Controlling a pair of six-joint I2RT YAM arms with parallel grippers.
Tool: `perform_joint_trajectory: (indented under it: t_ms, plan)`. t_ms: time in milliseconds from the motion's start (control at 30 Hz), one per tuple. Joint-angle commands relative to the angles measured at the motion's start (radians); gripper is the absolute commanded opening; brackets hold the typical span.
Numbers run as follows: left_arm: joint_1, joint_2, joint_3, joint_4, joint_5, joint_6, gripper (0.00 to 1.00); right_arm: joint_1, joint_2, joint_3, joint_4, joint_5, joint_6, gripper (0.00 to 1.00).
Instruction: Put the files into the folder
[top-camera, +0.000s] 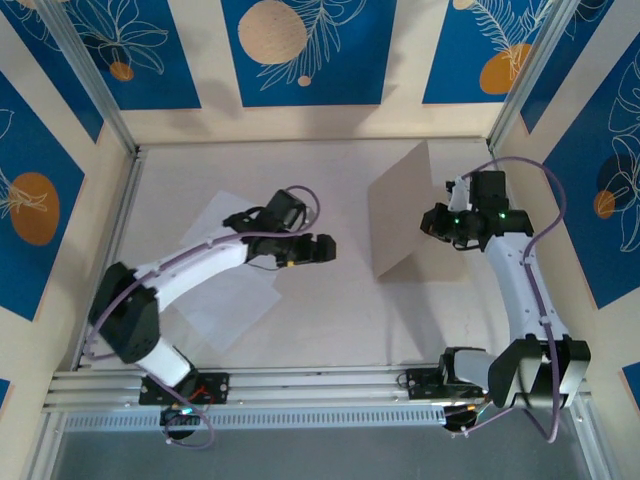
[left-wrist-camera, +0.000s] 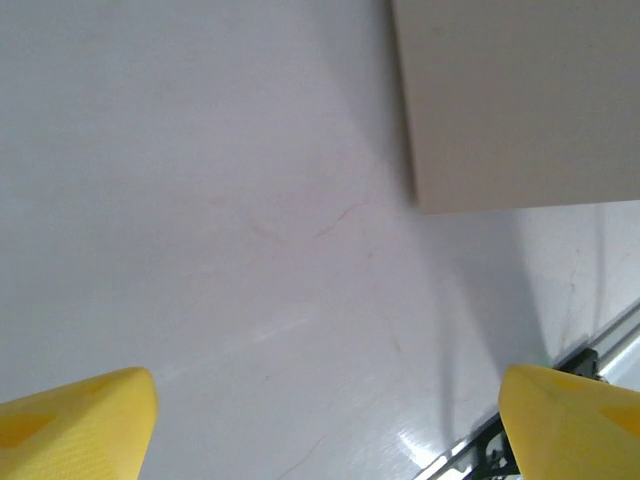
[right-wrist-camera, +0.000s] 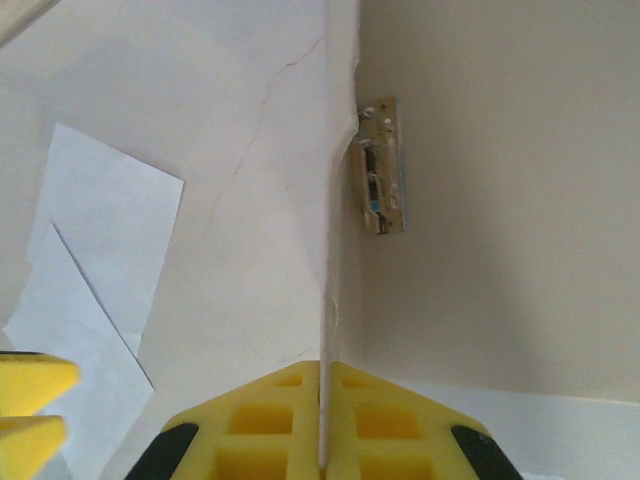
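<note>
The tan folder (top-camera: 400, 212) stands at centre right with its cover lifted upright. My right gripper (top-camera: 441, 221) is shut on the edge of that cover, and in the right wrist view its yellow fingers (right-wrist-camera: 322, 425) pinch the thin card. The small metal clip (right-wrist-camera: 380, 172) shows at the fold on the folder's pale inside. Two white files (top-camera: 232, 300) lie overlapping on the table at left, partly under my left arm; the files (right-wrist-camera: 100, 235) appear again at the left of the right wrist view. My left gripper (top-camera: 316, 250) hovers open between the sheets and the folder, its fingertips (left-wrist-camera: 80, 420) wide apart over bare table.
The tan cover (left-wrist-camera: 520, 100) fills the upper right of the left wrist view. Blue patterned walls close in the white table (top-camera: 330, 320) at the back and sides. An aluminium rail (top-camera: 320, 385) runs along the near edge.
</note>
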Motion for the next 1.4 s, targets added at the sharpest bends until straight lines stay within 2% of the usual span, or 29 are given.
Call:
perform_joint_trajectory:
  t_ms: [0, 267, 467, 567, 667, 800, 967, 1200, 1367]
  plan:
    - [0.044, -0.111, -0.053, -0.134, -0.092, 0.040, 0.92, 0.071, -0.003, 0.085, -0.115, 0.092, -0.084, 0.01]
    - [0.119, -0.316, -0.115, -0.288, -0.168, 0.061, 0.94, 0.351, 0.125, 0.235, -0.209, 0.293, -0.098, 0.02]
    - [0.185, -0.414, -0.173, -0.320, -0.152, 0.080, 0.96, 0.524, 0.259, 0.310, -0.254, 0.461, -0.033, 0.05]
    - [0.205, -0.426, -0.178, -0.336, -0.144, 0.098, 0.97, 0.561, 0.291, 0.324, -0.238, 0.410, 0.017, 0.13]
    - [0.213, -0.440, -0.181, -0.336, -0.143, 0.111, 0.97, 0.605, 0.303, 0.326, -0.209, 0.391, 0.061, 0.32]
    - [0.224, -0.458, -0.182, -0.327, -0.138, 0.110, 0.98, 0.620, 0.316, 0.312, -0.147, 0.312, 0.125, 0.45]
    - [0.233, -0.466, -0.186, -0.329, -0.137, 0.110, 0.98, 0.634, 0.338, 0.287, -0.067, 0.229, 0.183, 0.51]
    - [0.244, -0.496, -0.217, -0.325, -0.135, 0.102, 0.98, 0.646, 0.384, 0.227, 0.105, 0.143, 0.263, 0.67]
    - [0.249, -0.515, -0.252, -0.311, -0.122, 0.086, 0.98, 0.651, 0.507, 0.207, 0.269, 0.057, 0.331, 0.68]
